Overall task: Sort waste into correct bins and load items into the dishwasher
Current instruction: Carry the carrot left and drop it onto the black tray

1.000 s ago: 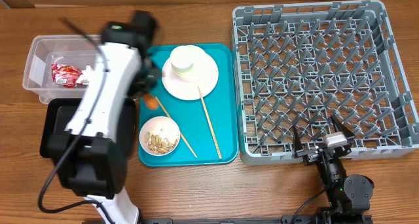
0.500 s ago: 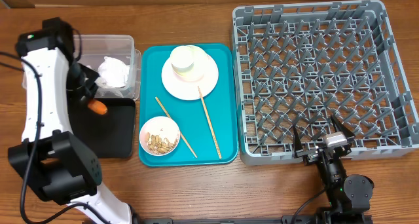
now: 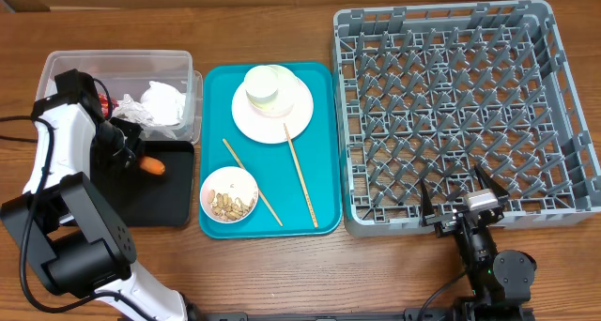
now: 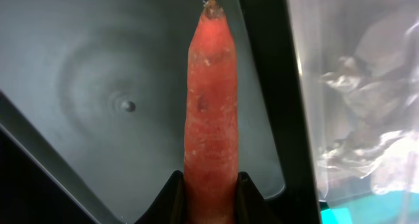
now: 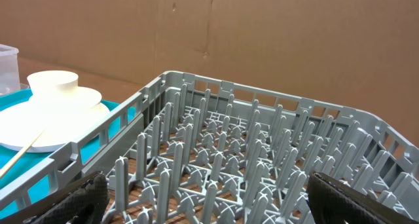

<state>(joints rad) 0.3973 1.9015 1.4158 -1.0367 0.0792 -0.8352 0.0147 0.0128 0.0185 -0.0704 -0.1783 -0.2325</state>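
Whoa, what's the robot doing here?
It's clearing up after a meal. The left gripper is pinching a carrot over the black tray, beside the clear tub that holds a wrapper and crumpled paper. The right gripper sits open by the dish rack, which has no dishes yet. The plate, cup, bowl and chopsticks are on the teal tray.

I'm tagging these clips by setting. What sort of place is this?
Probably a lab mock-up of a kitchen clean-up station: a grey dish rack and a teal tray of used dishes sit on a wooden table, with a cardboard backdrop.
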